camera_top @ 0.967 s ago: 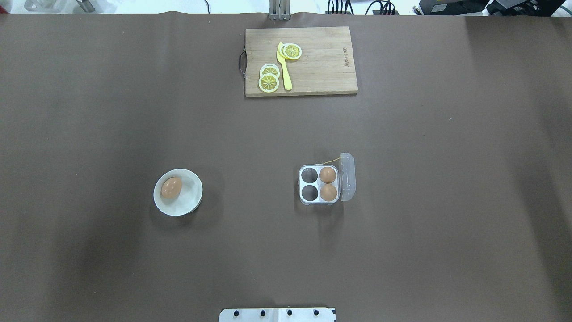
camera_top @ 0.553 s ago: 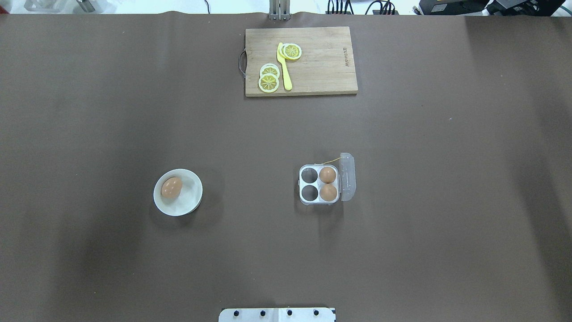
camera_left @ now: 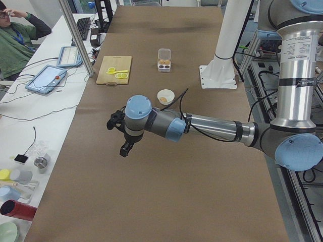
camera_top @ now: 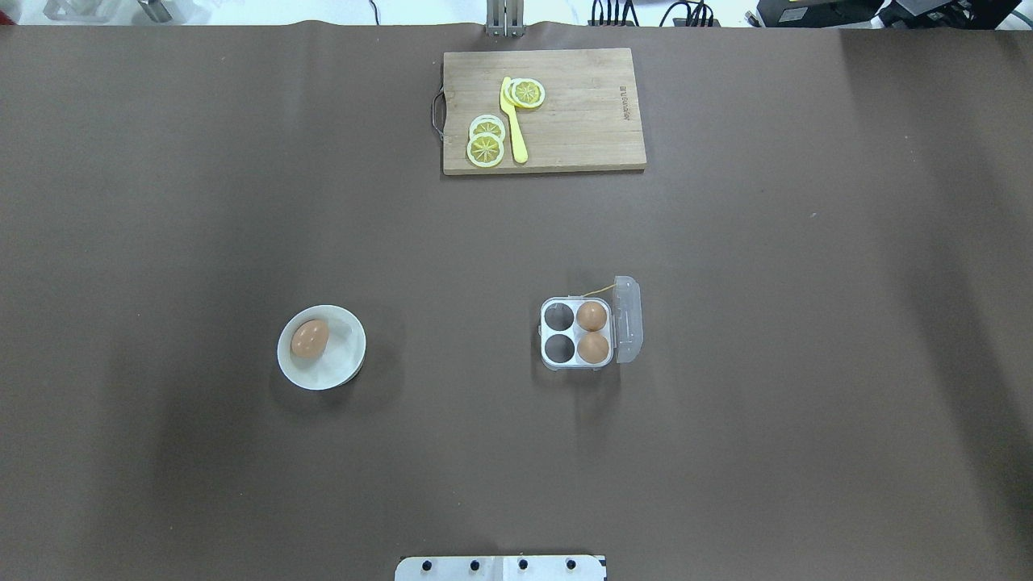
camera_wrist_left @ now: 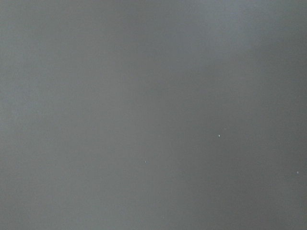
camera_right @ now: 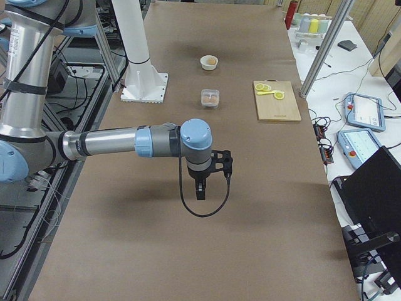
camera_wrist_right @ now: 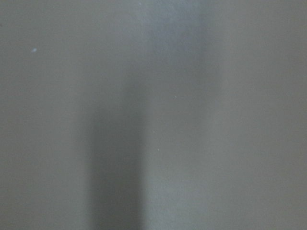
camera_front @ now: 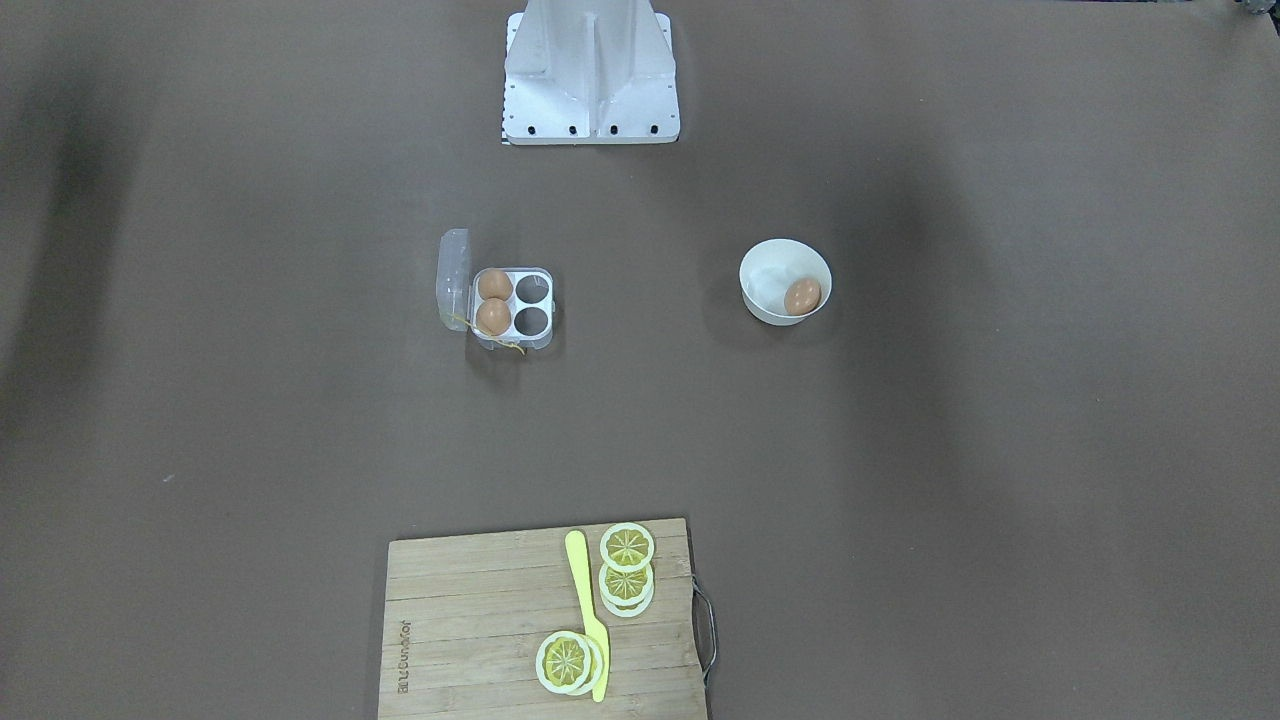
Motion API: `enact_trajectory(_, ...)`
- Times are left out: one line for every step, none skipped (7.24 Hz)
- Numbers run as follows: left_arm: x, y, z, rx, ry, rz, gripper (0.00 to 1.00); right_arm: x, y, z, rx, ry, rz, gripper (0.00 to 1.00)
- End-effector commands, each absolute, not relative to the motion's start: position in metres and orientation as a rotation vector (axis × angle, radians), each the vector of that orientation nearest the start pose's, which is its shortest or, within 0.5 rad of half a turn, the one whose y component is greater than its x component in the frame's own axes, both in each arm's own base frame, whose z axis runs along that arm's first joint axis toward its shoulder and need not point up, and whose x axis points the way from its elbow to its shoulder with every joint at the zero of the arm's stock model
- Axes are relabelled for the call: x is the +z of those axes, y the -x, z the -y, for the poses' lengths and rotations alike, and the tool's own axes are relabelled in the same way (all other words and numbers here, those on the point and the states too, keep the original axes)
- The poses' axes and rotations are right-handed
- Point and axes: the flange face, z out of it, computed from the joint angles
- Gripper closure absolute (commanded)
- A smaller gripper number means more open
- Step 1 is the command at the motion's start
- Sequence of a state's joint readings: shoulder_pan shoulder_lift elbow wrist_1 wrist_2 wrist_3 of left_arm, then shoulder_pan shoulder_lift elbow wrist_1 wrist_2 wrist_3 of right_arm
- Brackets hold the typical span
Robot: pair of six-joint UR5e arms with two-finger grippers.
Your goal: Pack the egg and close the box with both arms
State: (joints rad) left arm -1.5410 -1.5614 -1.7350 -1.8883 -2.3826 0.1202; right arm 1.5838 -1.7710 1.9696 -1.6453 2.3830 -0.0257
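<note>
One brown egg lies in a round white bowl at the left of the table; it also shows in the front-facing view. The clear egg box stands right of centre with its lid open to the right. Two eggs fill its right wells; the two left wells are empty. My left gripper and right gripper show only in the side views, hanging above bare table far from both. I cannot tell whether they are open. Both wrist views show only blurred table.
A wooden cutting board with lemon slices and a yellow knife lies at the far edge. The white stand base is at the near edge. An operator sits beyond the table's far edge.
</note>
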Motion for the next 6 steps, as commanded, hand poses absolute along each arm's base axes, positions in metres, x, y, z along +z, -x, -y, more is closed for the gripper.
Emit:
enact_trajectory(0.517,0.017,0.540,0.427,-0.594,-0.782,0.02,0.523,-0.062,0.429,-0.111,-0.224,0.877,0.00)
enact_trajectory(0.501,0.012,0.553,0.311,-0.547,-0.852,0.02,0.522,-0.061,0.427,-0.144,-0.280,0.875,0.00)
enact_trajectory(0.486,0.008,0.559,0.270,-0.532,-0.907,0.02,0.525,-0.061,0.424,-0.147,-0.299,0.879,0.00)
enact_trajectory(0.476,0.008,0.563,0.281,-0.552,-0.909,0.02,0.518,-0.058,0.427,-0.181,-0.353,0.879,0.00)
enact_trajectory(0.464,-0.013,0.560,0.346,-0.618,-0.921,0.02,0.511,-0.049,0.429,-0.216,-0.394,0.883,0.00)
enact_trajectory(0.458,-0.037,0.560,0.360,-0.635,-0.946,0.02,0.504,-0.037,0.431,-0.244,-0.392,0.910,0.00)
